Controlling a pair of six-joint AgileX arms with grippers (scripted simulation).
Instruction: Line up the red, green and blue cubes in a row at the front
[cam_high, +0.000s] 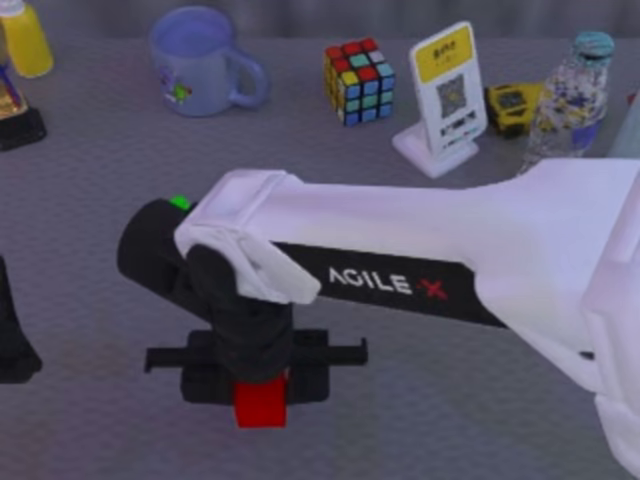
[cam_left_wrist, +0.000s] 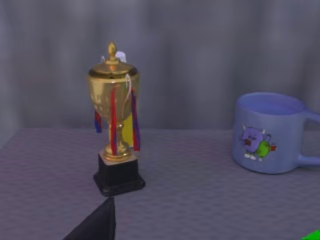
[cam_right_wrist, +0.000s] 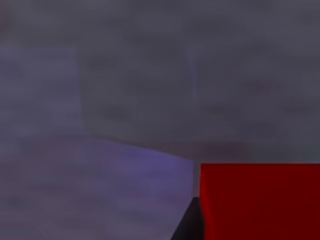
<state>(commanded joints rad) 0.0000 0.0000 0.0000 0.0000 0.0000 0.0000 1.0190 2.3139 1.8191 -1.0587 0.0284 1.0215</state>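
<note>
The red cube (cam_high: 260, 402) is near the table's front, left of centre, and fills one corner of the right wrist view (cam_right_wrist: 260, 200). My right gripper (cam_high: 260, 385) reaches across from the right and is shut on it, with one dark finger (cam_right_wrist: 187, 222) against the cube's side. Only a sliver of the green cube (cam_high: 180, 203) shows behind the right arm's wrist, and its corner (cam_left_wrist: 314, 235) shows in the left wrist view. The blue cube is hidden. My left gripper (cam_high: 12, 345) is parked at the table's left edge, open, with one finger (cam_left_wrist: 97, 225) in view.
Along the back stand a trophy (cam_left_wrist: 115, 125), a yellow bottle (cam_high: 25, 38), a lilac mug (cam_high: 200, 60), a multicoloured puzzle cube (cam_high: 358, 80), a white sign stand (cam_high: 445, 95), a small yellow object (cam_high: 512, 108) and a clear bottle (cam_high: 570, 90). The white right arm (cam_high: 480, 250) spans the middle.
</note>
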